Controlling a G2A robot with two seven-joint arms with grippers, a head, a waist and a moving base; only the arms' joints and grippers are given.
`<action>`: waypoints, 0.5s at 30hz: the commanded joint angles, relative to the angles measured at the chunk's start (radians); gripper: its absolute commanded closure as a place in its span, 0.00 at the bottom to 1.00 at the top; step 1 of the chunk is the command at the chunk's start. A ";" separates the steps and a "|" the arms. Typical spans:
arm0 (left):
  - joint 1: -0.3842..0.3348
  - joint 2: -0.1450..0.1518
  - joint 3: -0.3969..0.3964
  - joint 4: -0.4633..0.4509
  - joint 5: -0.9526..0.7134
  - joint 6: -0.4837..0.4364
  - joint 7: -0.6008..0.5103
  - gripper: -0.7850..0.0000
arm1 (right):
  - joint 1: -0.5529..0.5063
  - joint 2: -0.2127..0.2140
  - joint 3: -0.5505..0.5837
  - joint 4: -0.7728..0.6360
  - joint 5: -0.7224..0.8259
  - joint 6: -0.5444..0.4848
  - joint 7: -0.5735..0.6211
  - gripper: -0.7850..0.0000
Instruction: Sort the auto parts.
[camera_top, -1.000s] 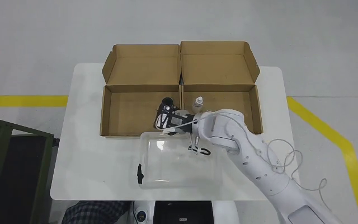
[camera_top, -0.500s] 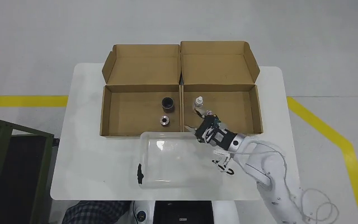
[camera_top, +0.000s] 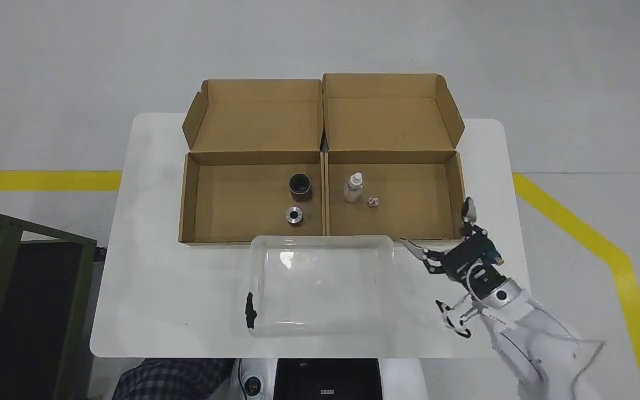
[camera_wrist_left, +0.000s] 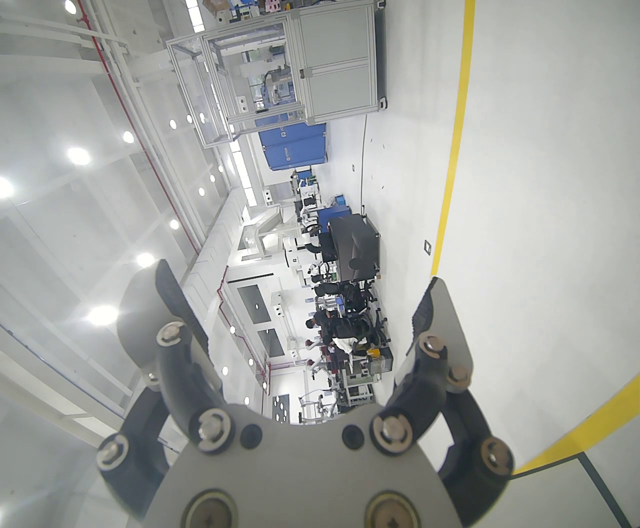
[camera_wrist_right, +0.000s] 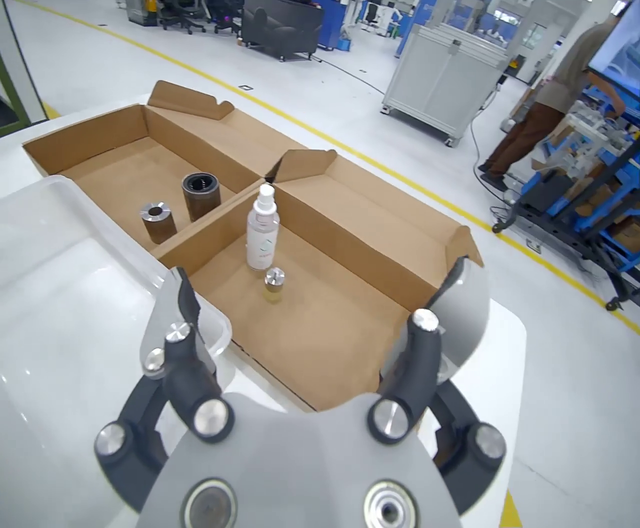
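Observation:
Two open cardboard boxes stand side by side. The left box (camera_top: 215, 205) holds two dark metal cylinders, one taller (camera_top: 299, 185) (camera_wrist_right: 201, 195) and one shorter (camera_top: 293, 214) (camera_wrist_right: 157, 221). In the right box (camera_top: 420, 200) a white spray bottle (camera_top: 353, 186) (camera_wrist_right: 262, 235) stands upright beside a small metal part (camera_top: 373, 201) (camera_wrist_right: 274, 285). My right gripper (camera_top: 440, 228) (camera_wrist_right: 322, 287) hangs open and empty over the table by the right box's near right corner. My left gripper (camera_wrist_left: 300, 290) is open, holds nothing, and points off into the hall.
A clear plastic bin (camera_top: 320, 285) (camera_wrist_right: 75, 300) sits on the white table (camera_top: 150, 250) in front of the boxes. A small black piece (camera_top: 249, 310) lies at its near left edge. The box lids (camera_top: 390, 110) stand open at the far side.
My right arm has pulled back from over the left box, across the right box, to the table's near right. The shorter cylinder and the small metal part now show uncovered.

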 joint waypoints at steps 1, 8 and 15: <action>0.000 0.000 0.000 0.000 0.000 0.000 0.000 0.00 | -0.041 0.001 0.034 -0.004 0.007 0.013 -0.028 0.00; 0.000 0.000 0.000 0.000 0.000 0.000 0.000 0.00 | -0.146 0.001 0.109 -0.022 0.016 0.034 -0.115 0.00; 0.000 0.000 0.000 0.000 0.000 0.000 0.000 0.00 | -0.160 0.002 0.112 -0.027 0.010 0.019 -0.132 0.00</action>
